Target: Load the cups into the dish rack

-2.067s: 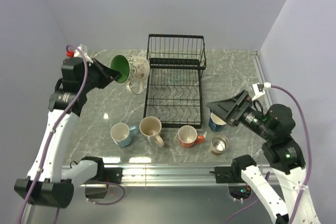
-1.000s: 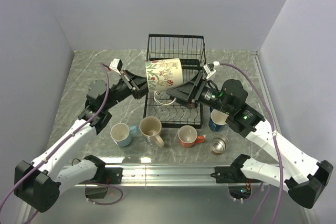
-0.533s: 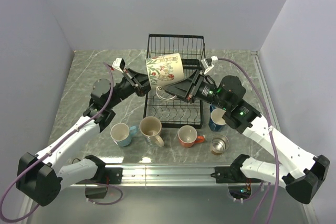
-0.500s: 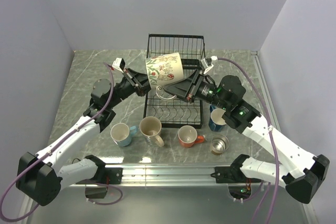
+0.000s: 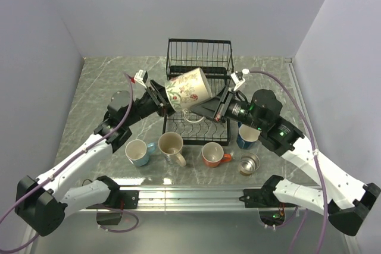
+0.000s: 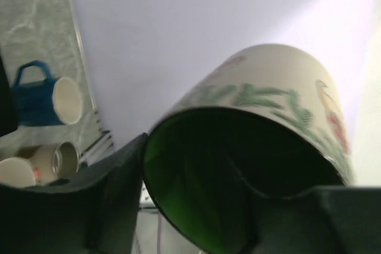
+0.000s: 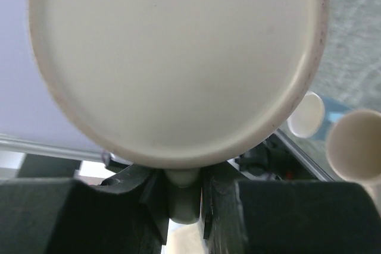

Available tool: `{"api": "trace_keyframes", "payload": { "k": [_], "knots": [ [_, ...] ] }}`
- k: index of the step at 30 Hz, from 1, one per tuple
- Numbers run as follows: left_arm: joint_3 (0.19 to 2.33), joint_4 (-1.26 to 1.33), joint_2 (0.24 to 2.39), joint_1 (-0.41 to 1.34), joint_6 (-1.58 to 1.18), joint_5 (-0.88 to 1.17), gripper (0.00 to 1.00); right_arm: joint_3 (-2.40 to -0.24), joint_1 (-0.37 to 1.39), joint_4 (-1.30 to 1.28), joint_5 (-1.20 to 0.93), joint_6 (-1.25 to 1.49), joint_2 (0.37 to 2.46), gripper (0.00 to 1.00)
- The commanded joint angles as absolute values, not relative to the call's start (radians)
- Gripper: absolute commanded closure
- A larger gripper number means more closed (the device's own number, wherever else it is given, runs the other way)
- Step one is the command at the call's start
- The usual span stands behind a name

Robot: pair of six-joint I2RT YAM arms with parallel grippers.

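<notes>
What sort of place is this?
Likely a lab test cell, not a kitchen: bare walls around a marble-pattern table, arms bolted to a metal rail, with a dish rack and cups.

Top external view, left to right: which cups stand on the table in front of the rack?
light blue mug → plain cream mug → orange cup → small steel cup
</notes>
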State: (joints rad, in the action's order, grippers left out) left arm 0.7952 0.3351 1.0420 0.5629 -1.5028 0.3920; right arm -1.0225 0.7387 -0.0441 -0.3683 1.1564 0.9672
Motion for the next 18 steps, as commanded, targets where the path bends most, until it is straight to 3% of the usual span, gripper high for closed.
{"api": "trace_keyframes", "payload": {
  "k": [1, 3, 6, 18],
  "knots": [
    [0.833, 0.198, 0.970, 0.574, -1.402, 0.390, 0.45, -1.080, 0.742, -0.073, -0.289, 1.045, 0.887, 1.00],
    [0.824, 0.157, 0.950, 0.571, -1.370, 0.364, 0.29, -1.100, 0.744, -0.157, -0.239, 1.025, 0.859, 1.00],
    [0.844, 0.007, 0.919, 0.566, -1.295, 0.318, 0.18, -1.138, 0.742, -0.291, -0.154, 0.970, 0.831, 1.00],
    [0.828, -0.495, 0.710, 0.529, -1.138, 0.115, 0.15, -1.105, 0.742, -0.611, 0.216, 0.871, 0.828, 1.00]
  ]
}}
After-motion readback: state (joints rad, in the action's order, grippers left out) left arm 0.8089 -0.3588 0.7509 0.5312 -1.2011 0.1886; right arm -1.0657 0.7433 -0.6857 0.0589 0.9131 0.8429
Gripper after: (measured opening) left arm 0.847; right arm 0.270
